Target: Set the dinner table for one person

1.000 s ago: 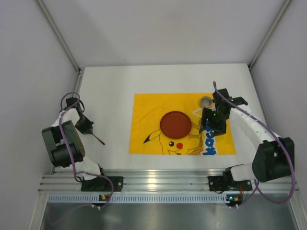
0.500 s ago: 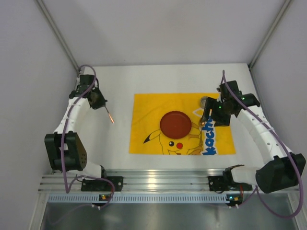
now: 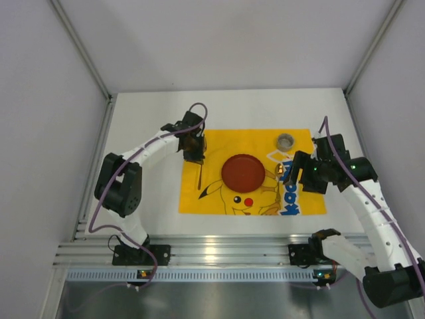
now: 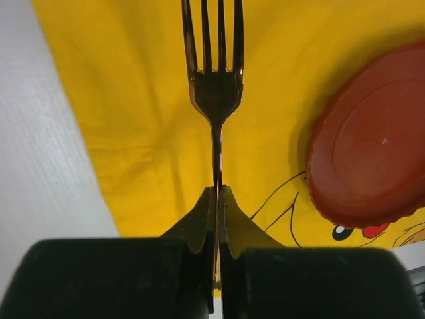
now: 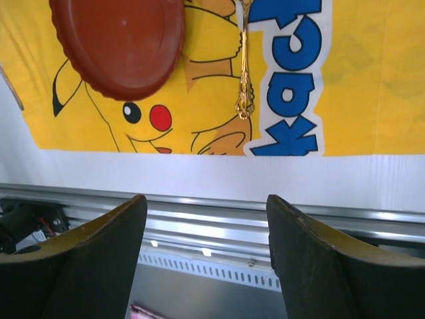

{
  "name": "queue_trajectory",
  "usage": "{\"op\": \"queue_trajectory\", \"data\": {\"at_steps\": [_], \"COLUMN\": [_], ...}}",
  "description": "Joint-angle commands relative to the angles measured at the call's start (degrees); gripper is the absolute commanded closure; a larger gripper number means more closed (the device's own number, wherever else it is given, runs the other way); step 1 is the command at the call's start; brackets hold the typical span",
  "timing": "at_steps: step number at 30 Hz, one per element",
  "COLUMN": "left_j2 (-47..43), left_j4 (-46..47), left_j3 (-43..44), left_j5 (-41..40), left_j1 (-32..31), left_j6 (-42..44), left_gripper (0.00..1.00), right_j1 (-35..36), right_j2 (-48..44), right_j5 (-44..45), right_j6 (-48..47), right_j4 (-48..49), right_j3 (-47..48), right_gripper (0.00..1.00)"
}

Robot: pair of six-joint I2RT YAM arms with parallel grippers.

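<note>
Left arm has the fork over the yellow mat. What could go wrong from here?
The left fingers pinch the fork only by its thin handle, so it may swivel or slip on release. The red plate lies close beside it; a crooked drop could hit the rim. Dragging the tines might wrinkle the yellow mat.

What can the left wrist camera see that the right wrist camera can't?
Only the left wrist view: the left gripper shut on the fork by its handle, prongs clear. Only the right wrist view: the open right gripper, a gold utensil beside blue letters, and the silver rail. Both: the red plate, the yellow mat and the white table.
</note>
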Motion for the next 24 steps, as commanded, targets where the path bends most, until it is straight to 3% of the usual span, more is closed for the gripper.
{"op": "queue_trajectory", "data": {"at_steps": [1,16,17,18,21,22,24], "left_j2": [1.0,6.6,6.6,6.7,5.8,5.3,2.8], "left_j4": [0.9,-0.7,-0.9,-1.0,-1.3,-1.4,-1.5], "left_j3": [2.4,3.4,3.4,3.2,2.7,2.7,2.7], "left_j5": [-2.1,-13.3,-13.7,-13.8,-14.5,-14.7,-16.1], "left_j1": [-3.7,-5.3,-5.4,-5.4,-5.6,-5.6,-5.6], "left_j6": [-0.9,-5.4,-5.8,-6.2,-6.7,-6.7,-6.1], "left_gripper": [1.0,1.0,0.95,0.8,0.53,0.02,0.02], "right_j1": [-0.5,-0.5,-0.6,-0.5,-0.5,-0.6,-0.6], "right_j2": [-4.3,-7.4,-7.3,-6.9,-6.1,-6.0,-5.4], "right_j5": [0.2,1.0,1.1,1.1,1.5,1.8,1.9], "right_j6": [2.0,0.6,0.5,0.3,-0.4,-0.7,-1.1], "right_j4": [-1.5,-4.8,-4.8,-5.0,-5.1,-5.0,-5.1], "right_j3": [-1.8,-2.9,-2.8,-2.7,-2.1,-2.0,-1.3], "right_gripper": [0.27,0.26,0.26,0.26,0.25,0.25,0.25]}}
